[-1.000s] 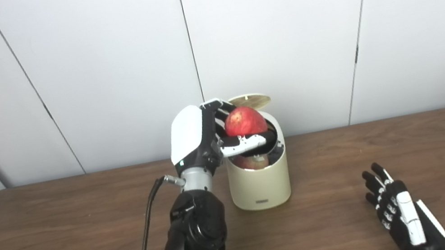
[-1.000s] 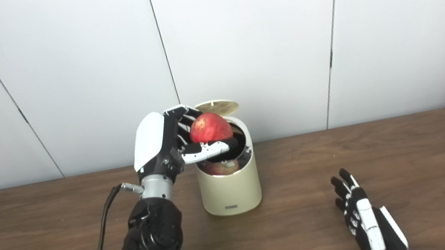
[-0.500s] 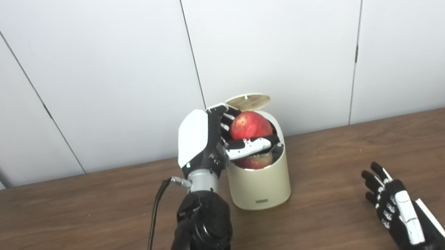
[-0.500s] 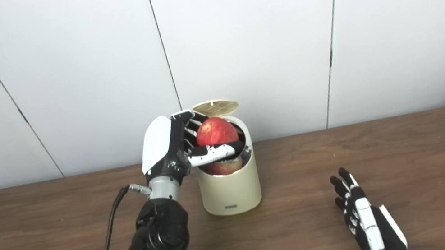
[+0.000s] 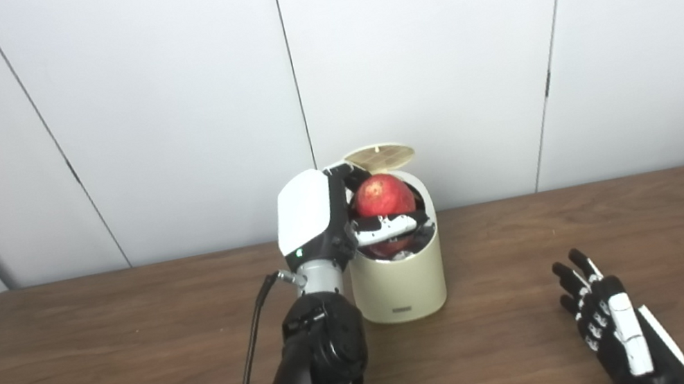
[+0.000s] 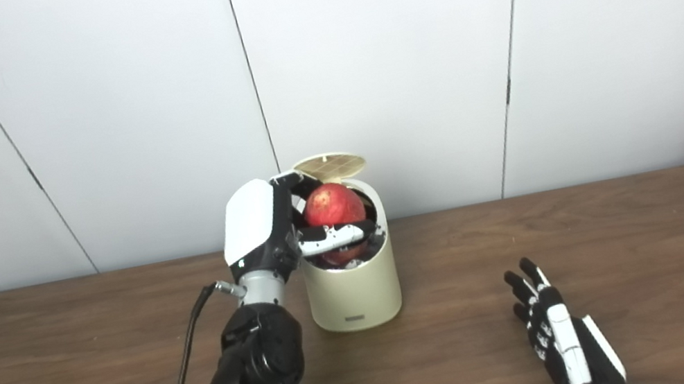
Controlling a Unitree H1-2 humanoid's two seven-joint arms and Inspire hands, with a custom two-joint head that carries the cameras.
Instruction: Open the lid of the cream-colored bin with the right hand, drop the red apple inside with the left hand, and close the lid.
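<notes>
Left robot hand [image 5: 347, 219]: I read it as closed around the apple [image 5: 383, 195], thumb across the front of the fruit and the other fingers behind it. The white back of the hand faces left.

Apple position: it sits in the mouth of the bin [image 5: 400, 280], its lower part already below the rim and its top above it. The apple lies to the right of the palm, directly over the bin cavity.

Key relation: the release path is straight down. From the alignment I judge that spreading the fingers should be enough; no sideways travel looks necessary.

Bin contents: I cannot tell what lies beneath the apple; the hand hides the interior.

Lid [image 5: 379, 156]: raised and tilted back behind the opening, clear of the apple.

Right robot hand [image 5: 607, 321]: empty, fingers spread, held above the table [image 5: 61, 354] well to the right of the bin. It touches nothing.

Nearer hand for the lid: the left is closer, but the task assigns closing to neither hand; the right would first have to reach up and across.
</notes>
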